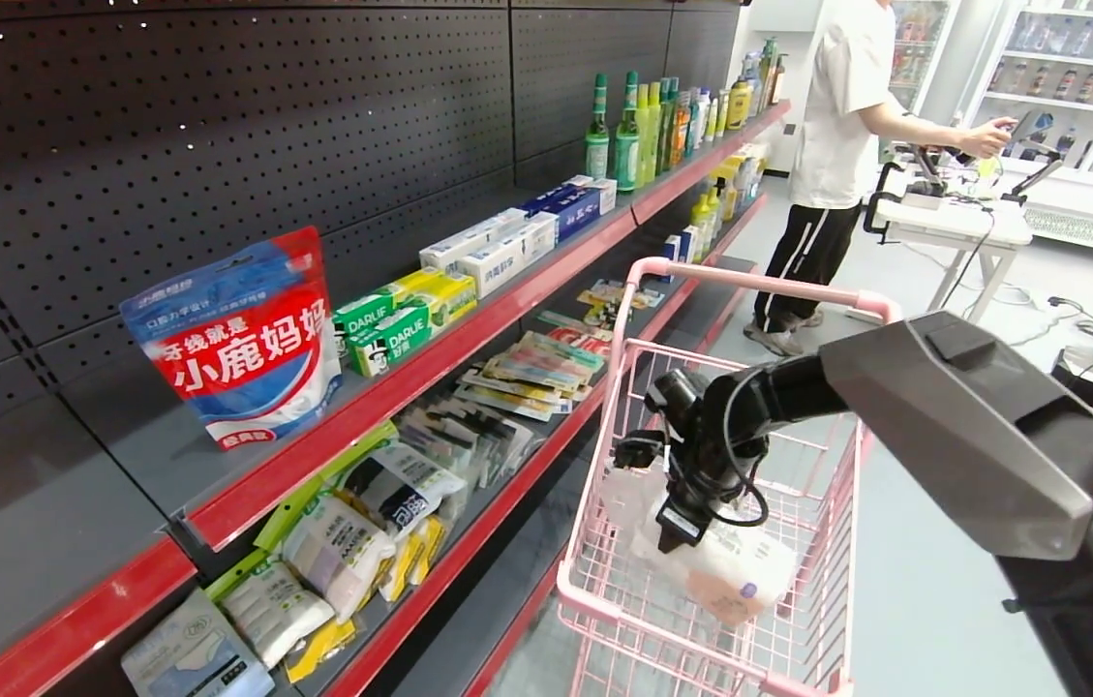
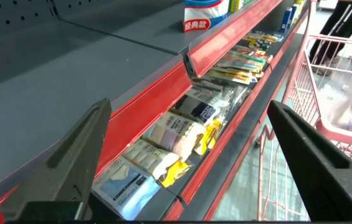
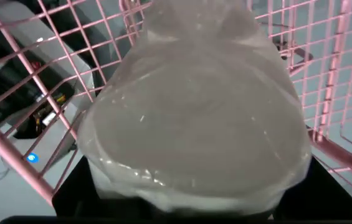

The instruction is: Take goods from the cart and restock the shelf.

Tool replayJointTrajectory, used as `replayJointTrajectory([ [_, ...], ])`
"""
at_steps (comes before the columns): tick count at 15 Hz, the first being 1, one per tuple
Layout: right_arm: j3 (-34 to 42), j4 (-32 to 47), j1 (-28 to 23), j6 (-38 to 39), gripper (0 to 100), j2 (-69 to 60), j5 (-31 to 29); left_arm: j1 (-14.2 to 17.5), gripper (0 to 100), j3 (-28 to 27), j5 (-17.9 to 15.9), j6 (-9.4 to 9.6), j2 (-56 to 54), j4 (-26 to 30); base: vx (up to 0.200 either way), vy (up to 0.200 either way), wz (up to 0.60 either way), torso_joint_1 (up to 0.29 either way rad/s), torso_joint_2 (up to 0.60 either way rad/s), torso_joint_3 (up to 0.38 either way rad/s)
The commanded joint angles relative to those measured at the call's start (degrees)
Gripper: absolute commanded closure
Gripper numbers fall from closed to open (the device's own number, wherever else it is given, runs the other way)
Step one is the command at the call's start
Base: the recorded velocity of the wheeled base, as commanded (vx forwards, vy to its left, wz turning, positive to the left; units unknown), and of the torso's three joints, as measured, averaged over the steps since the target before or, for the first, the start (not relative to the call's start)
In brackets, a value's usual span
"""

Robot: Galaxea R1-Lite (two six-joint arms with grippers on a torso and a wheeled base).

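A pink wire cart (image 1: 759,281) stands beside the dark shelf (image 1: 391,387) with red edges. My right gripper (image 1: 677,532) hangs inside the cart, shut on a white translucent bag (image 1: 740,571). In the right wrist view that bag (image 3: 194,124) bulges close to the camera, with the cart's wires (image 3: 70,37) behind it. My left gripper (image 2: 188,168) is open with nothing between its fingers (image 2: 70,168). It hovers by the shelf's red edge (image 2: 163,93), above a lower shelf of packets (image 2: 176,137).
A blue and red pouch (image 1: 246,339) stands on the upper shelf, followed by toothpaste boxes (image 1: 401,319) and bottles (image 1: 633,136) farther along. Grey shelf surface (image 1: 33,503) lies bare to its near side. Packets (image 1: 343,552) crowd the lower shelf. A person stands beyond the cart.
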Motion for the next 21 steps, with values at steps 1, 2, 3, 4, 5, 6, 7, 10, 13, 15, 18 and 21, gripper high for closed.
replayJointTrajectory([
  [1,0.04,0.35,-2.73,1.16,100,-6.41,-0.12,-0.02,0,-0.06,0.03,0.02,0.07,-0.06,0.0,0.0,0.0,0.0,0.0,0.0],
  [2,-0.23,0.97,-4.67,3.09,100,-10.01,-0.65,-0.02,0,0.02,-0.05,0.11,0.07,-0.06,0.0,0.0,0.0,0.0,0.0,0.0],
  [3,-0.23,3.43,-5.55,4.15,100,-12.65,-1.97,-0.02,0,0.02,-0.05,0.11,0.07,0.03,0.0,0.0,0.0,0.0,0.0,0.0],
  [4,-0.14,6.42,-5.99,5.38,100,-15.46,-3.37,-0.02,0,-0.06,-0.05,0.11,0.07,0.03,0.0,0.0,0.0,0.0,0.0,0.0],
  [5,-0.14,6.42,-5.99,5.38,100,-15.46,-3.37,-0.02,0,-0.06,-0.05,0.11,0.07,0.03,0.0,0.0,0.0,0.0,0.0,0.0],
  [6,-0.05,9.41,-6.07,9.86,100,-21.0,-4.25,-0.02,0,0.02,-0.05,0.02,0.07,0.03,0.0,0.0,0.0,0.0,0.0,0.0],
  [7,-0.84,9.5,-6.25,12.76,100,-25.48,-4.69,-0.02,0,0.02,-0.05,-0.07,0.07,0.03,0.0,0.0,0.0,0.0,0.0,0.0],
  [10,-0.67,10.37,-7.04,12.93,100,-38.14,-4.87,-0.02,0,-0.06,-0.05,0.02,0.07,-0.06,0.0,0.0,0.0,0.0,0.0,0.0],
  [13,-0.58,15.91,-7.74,12.85,100,-50.62,-6.19,-0.02,0,0.02,-0.05,0.02,0.07,0.03,0.0,0.0,0.0,0.0,0.0,0.0],
  [15,-0.49,21.98,-9.94,12.85,100,-57.39,-8.73,-0.02,0,0.02,-0.05,0.11,0.07,-0.06,0.0,0.0,0.0,0.0,0.0,0.0],
  [18,7.33,26.46,-11.87,12.85,100,-71.8,-10.58,-0.02,0,0.02,-0.05,0.11,0.07,-0.06,0.0,0.0,0.0,0.0,0.0,0.0],
  [21,15.86,26.02,-14.78,12.76,100,-83.05,-14.89,-0.02,0,0.02,-0.05,0.11,0.07,-0.06,0.0,0.0,0.0,0.0,0.0,0.0],
])
